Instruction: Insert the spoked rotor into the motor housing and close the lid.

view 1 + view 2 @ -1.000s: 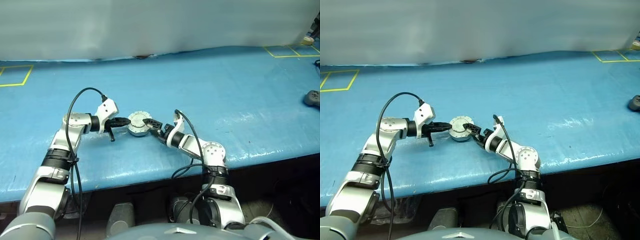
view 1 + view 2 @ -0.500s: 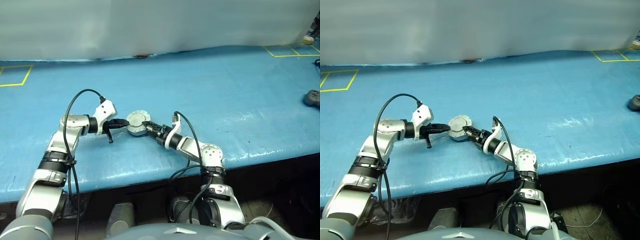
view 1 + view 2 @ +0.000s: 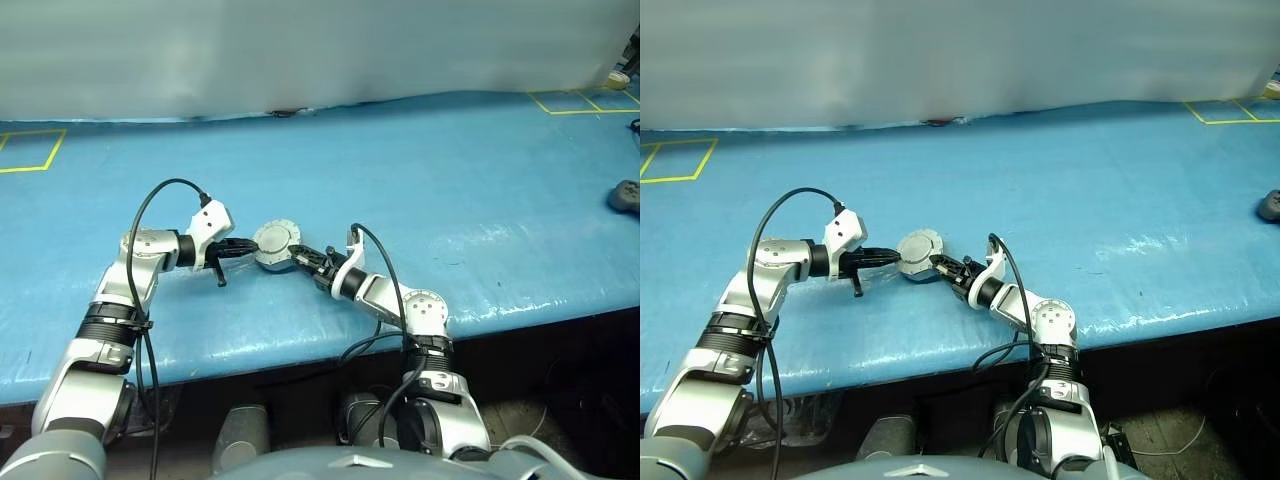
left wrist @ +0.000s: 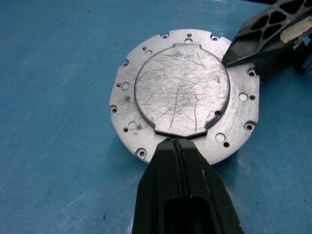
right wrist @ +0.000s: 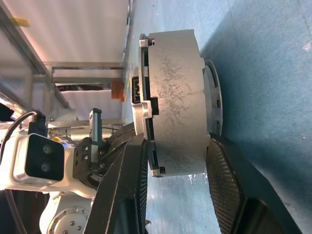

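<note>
Here the scratched round metal lid [image 4: 181,95] caps the motor housing [image 5: 178,97].

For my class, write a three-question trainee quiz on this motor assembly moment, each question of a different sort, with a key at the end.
1. True or false: the lid lies shut on the motor housing.
2. Multiple choice: the left claw is A) shut, its tip resting on the lid's near edge; B) wide open above the lid; C) holding a screwdriver.
3. Short answer: how does the right claw stand to the housing, and on what does the housing rest?

Key: 1. true. 2. A. 3. One finger is on the lid side and the other on the underside, pinching the closed housing at its rim; it rests on the blue table.
</note>
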